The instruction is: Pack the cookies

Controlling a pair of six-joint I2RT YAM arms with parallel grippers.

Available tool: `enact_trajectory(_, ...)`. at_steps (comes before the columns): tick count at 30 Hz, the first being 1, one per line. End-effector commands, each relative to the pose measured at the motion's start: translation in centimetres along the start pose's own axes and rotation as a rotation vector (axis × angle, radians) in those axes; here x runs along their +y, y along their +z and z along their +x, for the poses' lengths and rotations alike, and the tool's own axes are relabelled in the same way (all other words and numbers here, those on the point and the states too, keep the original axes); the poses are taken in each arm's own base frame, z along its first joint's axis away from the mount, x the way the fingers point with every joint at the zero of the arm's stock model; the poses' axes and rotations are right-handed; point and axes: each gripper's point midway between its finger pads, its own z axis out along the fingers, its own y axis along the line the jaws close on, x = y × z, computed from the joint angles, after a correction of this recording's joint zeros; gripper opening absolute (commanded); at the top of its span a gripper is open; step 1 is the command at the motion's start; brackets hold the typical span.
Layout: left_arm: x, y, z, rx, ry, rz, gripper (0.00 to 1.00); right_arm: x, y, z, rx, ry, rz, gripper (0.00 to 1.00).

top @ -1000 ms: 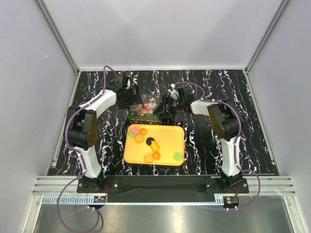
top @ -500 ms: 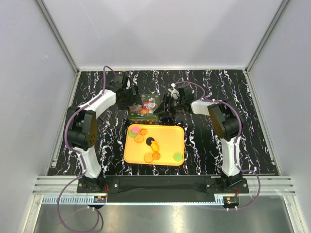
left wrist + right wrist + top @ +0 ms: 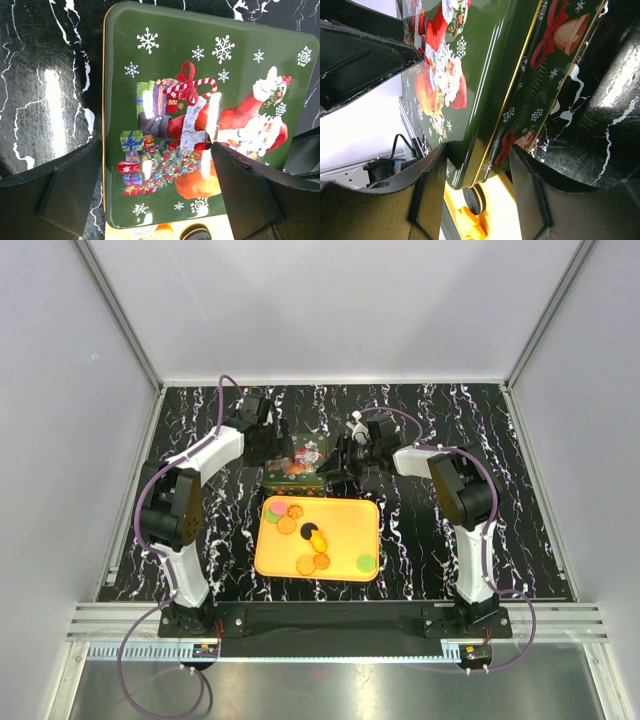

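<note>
A: Two arms reach to the far end of the table, one either side of the tin. Why flank it like that?

B: My guess is to work the lid, which sits closed on the tin. The tin stands just beyond the tray, so cookies have a short trip.

A: Materials?

B: The table is glossy black with white veins. The tray is a smooth orange rectangle with rounded corners. The tin is green lacquered metal with a gold seam, rounded corners, Santa and snowflakes printed on top.

A: And the cookies?

B: Small flat discs on the tray: orange, green, pink, one dark. Whether others are inside the tin, I can't tell; it's shut.

A: The grippers?

B: The left gripper is spread wide above the lid, holding nothing. The right gripper is parted around the tin's side edge; whether its fingers press the metal, I can't tell.
</note>
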Motion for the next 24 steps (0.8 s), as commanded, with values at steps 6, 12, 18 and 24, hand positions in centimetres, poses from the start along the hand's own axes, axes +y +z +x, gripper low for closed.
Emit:
enact_trajectory(6, -2.8, -1.5, 0.0, -0.023, 0.014, 0.075, 0.94, -1.8, 0.1, -0.1, -0.028, -0.034, 0.133, 0.51)
enact_trajectory(12, -2.4, -1.7, -0.4, -0.024, 0.009, 0.070, 0.94, -0.4, -2.5, -3.0, -0.089, 0.004, 0.106, 0.60)
enact_trajectory(18, -2.4, -1.8, -0.7, -0.025, 0.012, 0.077, 0.94, 0.8, -4.5, -4.3, -0.129, 0.027, 0.069, 0.69)
enact_trajectory(24, -2.6, -1.8, -1.0, -0.025, 0.016, 0.082, 0.94, 0.8, -5.3, -4.7, -0.144, 0.034, 0.081, 0.72)
